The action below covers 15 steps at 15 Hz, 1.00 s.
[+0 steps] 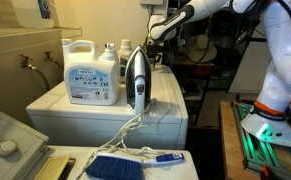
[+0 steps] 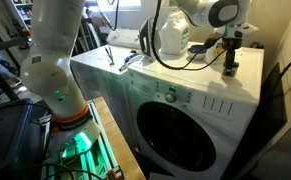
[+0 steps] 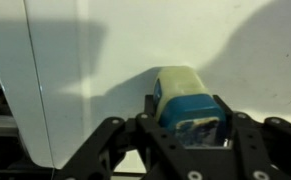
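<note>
**One small container between the gripper's fingers on the washer top**

One small container [image 3: 188, 95] with a pale cap and a teal-blue label sat between the two fingers [image 3: 145, 120] of the single gripper [image 3: 188, 128] in the wrist view. The jaws stood partly open, about as wide as the container, with a finger close against each of its sides. Whether they pressed on it firmly could not be told. In an exterior view the container [image 2: 231, 68] showed only as a small dark upright shape. It stood near the right-hand end of the washing machine's white top [image 2: 185, 80], with the gripper [image 2: 231, 50] pointing down at it from above.

One large white detergent jug [image 1: 92, 72] with a blue label stood on the same top, well apart from the container. One white bottle [image 1: 110, 50] [image 1: 125, 48] stood just behind the jug. One clothes iron [image 1: 136, 78] stood upright on its heel beside the jug. Its one white cord [image 1: 125, 130] trailed down over the front edge of the machine.

One blue brush [image 1: 113, 166] lay flat on a lower surface in front of the machine. One round dark door [image 2: 175, 130] filled much of the machine's front panel.
</note>
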{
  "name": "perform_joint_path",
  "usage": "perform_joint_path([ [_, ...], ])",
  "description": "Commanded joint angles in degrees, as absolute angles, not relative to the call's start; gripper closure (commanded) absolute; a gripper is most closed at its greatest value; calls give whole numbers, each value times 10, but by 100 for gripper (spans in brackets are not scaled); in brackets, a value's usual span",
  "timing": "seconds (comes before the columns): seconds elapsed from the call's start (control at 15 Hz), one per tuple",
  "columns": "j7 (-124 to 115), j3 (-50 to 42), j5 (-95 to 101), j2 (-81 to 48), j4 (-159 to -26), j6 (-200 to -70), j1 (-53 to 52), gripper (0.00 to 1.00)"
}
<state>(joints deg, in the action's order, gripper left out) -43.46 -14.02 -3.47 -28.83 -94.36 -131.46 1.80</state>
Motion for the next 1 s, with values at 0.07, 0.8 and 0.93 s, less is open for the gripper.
perform_joint_path([
  [0.07,-455,-136,-20,-227,-1006,-1326,11,1],
  [0.8,-453,-129,-20,-194,-1023,-1327,16,86],
  [0.93,-452,-128,-22,-191,-1023,-1327,16,100],
])
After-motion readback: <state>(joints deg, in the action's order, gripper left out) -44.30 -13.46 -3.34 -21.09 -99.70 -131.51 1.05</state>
